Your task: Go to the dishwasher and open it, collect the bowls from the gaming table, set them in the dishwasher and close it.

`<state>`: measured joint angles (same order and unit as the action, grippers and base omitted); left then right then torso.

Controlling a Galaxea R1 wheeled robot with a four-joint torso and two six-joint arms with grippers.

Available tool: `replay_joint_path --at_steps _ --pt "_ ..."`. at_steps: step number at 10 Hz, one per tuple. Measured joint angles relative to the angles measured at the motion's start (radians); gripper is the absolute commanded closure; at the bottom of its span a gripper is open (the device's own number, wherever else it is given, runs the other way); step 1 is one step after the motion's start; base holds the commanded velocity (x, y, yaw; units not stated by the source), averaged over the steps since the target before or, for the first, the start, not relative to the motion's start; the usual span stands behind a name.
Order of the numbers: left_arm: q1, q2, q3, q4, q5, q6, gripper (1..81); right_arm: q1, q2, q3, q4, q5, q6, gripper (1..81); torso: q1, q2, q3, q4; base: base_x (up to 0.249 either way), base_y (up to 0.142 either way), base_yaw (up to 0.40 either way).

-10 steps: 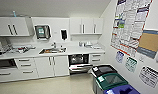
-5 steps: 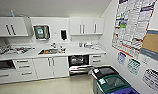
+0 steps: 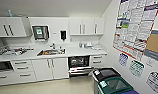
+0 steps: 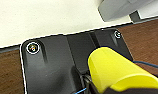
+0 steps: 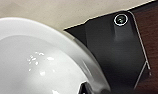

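The dishwasher [image 3: 78,65] stands open under the counter, right of the sink, with its dark inside and racks showing and its door down. A yellow bowl [image 4: 115,71] hangs above the floor, and my left gripper [image 4: 112,90] is shut on it. A white bowl [image 5: 37,65] shows large, with my right gripper [image 5: 88,89] shut on its rim. The gaming table is out of view.
White cabinets [image 3: 48,68] and a countertop with a sink [image 3: 51,52] run along the back wall. Two lidded bins [image 3: 112,82] stand at the right wall below posters [image 3: 135,27], close to the dishwasher door. Pale floor [image 3: 57,87] lies in front of the units.
The whole head picture has shifted slightly, so the camera has moved a little. The dishwasher stays open and both bowls stay in the grippers.
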<state>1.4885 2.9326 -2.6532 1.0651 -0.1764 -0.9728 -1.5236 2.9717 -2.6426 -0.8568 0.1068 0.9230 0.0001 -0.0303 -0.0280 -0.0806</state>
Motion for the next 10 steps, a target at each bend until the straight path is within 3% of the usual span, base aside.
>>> replay_joint_path --at_steps 10 --pt "0.0 0.004 0.0 0.0 0.0 0.0 81.1 -0.002 0.0 -0.002 0.0 0.001 -0.002 81.1 0.0 0.0 0.0 0.0 0.093 0.0 0.0"
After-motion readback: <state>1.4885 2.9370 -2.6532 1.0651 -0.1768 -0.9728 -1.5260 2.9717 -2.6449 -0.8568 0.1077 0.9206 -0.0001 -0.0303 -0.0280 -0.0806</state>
